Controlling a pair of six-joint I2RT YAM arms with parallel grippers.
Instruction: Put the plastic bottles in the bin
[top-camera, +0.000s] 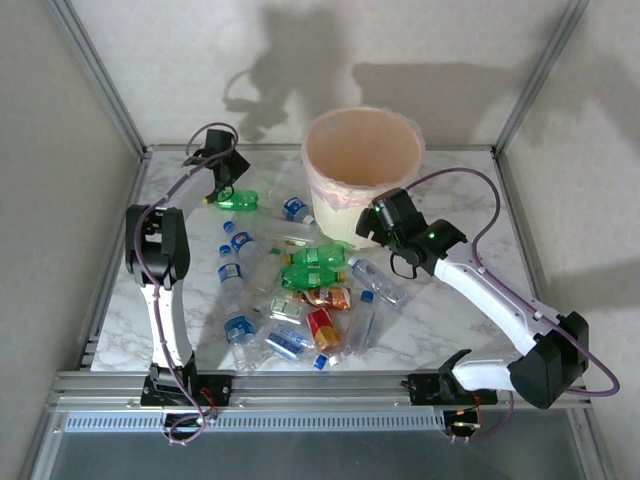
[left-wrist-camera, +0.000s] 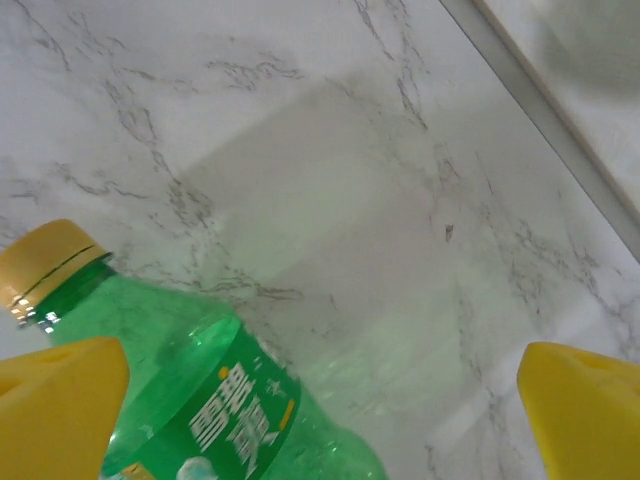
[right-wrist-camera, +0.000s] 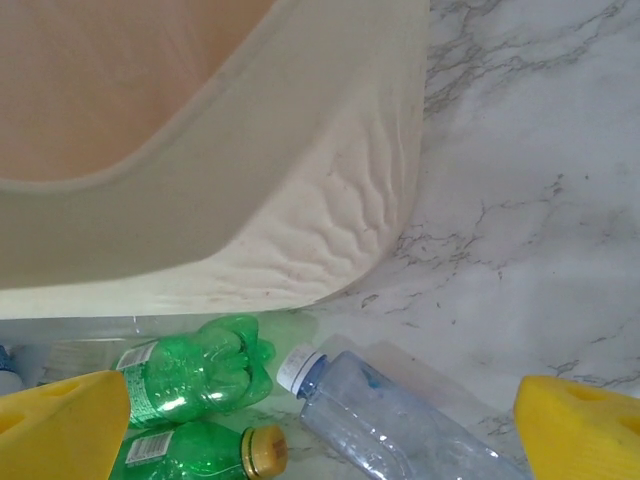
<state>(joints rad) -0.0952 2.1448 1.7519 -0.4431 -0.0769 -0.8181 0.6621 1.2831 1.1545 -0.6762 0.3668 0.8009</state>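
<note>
Left fingers (left-wrist-camera: 60, 405) stand spread wide with nothing held; we see a green bottle (left-wrist-camera: 235, 410) lying on its side between them, close against the finger at the picture's left and well apart from the other, though we cannot tell whether it touches. Its yellow cap (left-wrist-camera: 45, 262) points up and to the left of that view. From above, this bottle lies at the far left of the counter (top-camera: 420, 330), just beneath the left fingers and apart from the others. Right fingers (right-wrist-camera: 585, 420) are likewise wide open and empty, poised just beside the lower wall of the bin (right-wrist-camera: 330, 200). Below and between them a clear bottle (right-wrist-camera: 400, 430) with a pale cap lies on the marble, and two crushed green bottles (right-wrist-camera: 200, 370) lie nearer the finger at that picture's left. Farther out, the bin stands upright at the far middle of the counter, and we find the other plastic bottles (top-camera: 315, 275) strewn in a loose heap before it, between the two arms: clear, green and red-labelled mixed.
</note>
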